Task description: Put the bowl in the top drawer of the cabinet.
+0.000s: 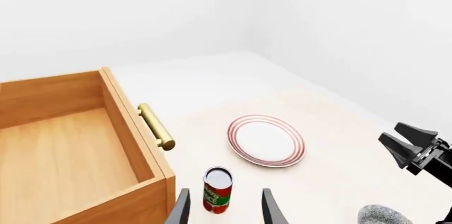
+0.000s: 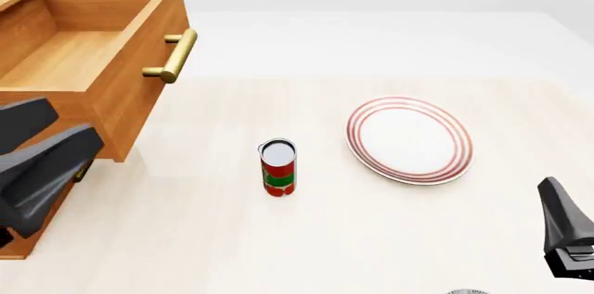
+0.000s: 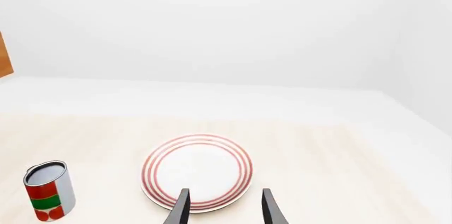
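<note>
Only a curved edge of the bowl (image 1: 385, 215), grey with a fine dark pattern, shows at the rim of the left wrist view, just below the right arm's gripper (image 1: 404, 139). The cabinet (image 2: 37, 238) stands at the table's left. Its top drawer (image 2: 79, 58) is pulled out, and the wooden box is empty behind its brass bar handle (image 2: 172, 56). My left gripper (image 1: 224, 193) is open and holds nothing, with a can beyond its fingers. My right gripper (image 3: 224, 192) is open too, off to the near right of the plate, and it holds nothing.
A red and green can (image 2: 278, 167) stands upright mid-table. A flat white plate with red rings (image 2: 408, 140) lies to its right. The left arm (image 2: 42, 165) hangs in front of the cabinet and the right arm (image 2: 566, 235) is at the near right.
</note>
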`<state>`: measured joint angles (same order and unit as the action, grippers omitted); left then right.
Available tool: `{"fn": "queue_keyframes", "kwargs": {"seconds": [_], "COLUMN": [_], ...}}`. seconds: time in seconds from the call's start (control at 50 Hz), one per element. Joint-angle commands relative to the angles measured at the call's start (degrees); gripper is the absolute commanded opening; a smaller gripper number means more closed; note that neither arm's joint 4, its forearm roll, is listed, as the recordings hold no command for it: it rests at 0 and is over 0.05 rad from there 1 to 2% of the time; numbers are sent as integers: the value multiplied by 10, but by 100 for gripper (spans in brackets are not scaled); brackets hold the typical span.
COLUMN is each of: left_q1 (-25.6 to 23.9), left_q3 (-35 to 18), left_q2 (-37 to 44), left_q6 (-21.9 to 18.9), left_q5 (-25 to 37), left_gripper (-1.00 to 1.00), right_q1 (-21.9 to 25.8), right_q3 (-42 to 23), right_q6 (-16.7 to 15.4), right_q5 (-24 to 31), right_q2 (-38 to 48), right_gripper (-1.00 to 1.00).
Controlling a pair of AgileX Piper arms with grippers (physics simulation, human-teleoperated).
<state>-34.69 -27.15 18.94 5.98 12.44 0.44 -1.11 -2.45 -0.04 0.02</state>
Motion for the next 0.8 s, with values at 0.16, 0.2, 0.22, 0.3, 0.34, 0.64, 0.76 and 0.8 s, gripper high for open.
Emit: {"fn": "queue_keyframes", "kwargs": {"seconds": [0.16, 0.2, 0.22, 0.3, 0.34, 0.64, 0.76, 0.8], "left_q1": [-52, -58, -62, -75, -78, -111, -131, -139], "left_q3": [-13, -13, -13, -13, -12, -9, -11, -12], "left_q2": [73, 79, 83, 98, 103, 140, 161, 171], "left_q6": [37, 43, 49, 59, 68, 101, 108, 112], "left_q5": [-20, -23, -25, -30, -32, -52, -61, -64], "left_gripper": [100, 100, 100, 100, 100, 100, 100, 100], "right_q1": [0, 0, 0, 0, 0, 0, 0, 0], "right_q3": [0, 0, 0, 0, 0, 0, 0, 0], "right_q6": [0, 0, 0, 0, 0, 0, 0, 0], "right_q5": [0, 0, 0, 0, 0, 0, 0, 0], "right_q2": [0, 0, 0, 0, 0, 0, 0, 0], "right_gripper": [100, 100, 100, 100, 100, 100, 100, 100]}}
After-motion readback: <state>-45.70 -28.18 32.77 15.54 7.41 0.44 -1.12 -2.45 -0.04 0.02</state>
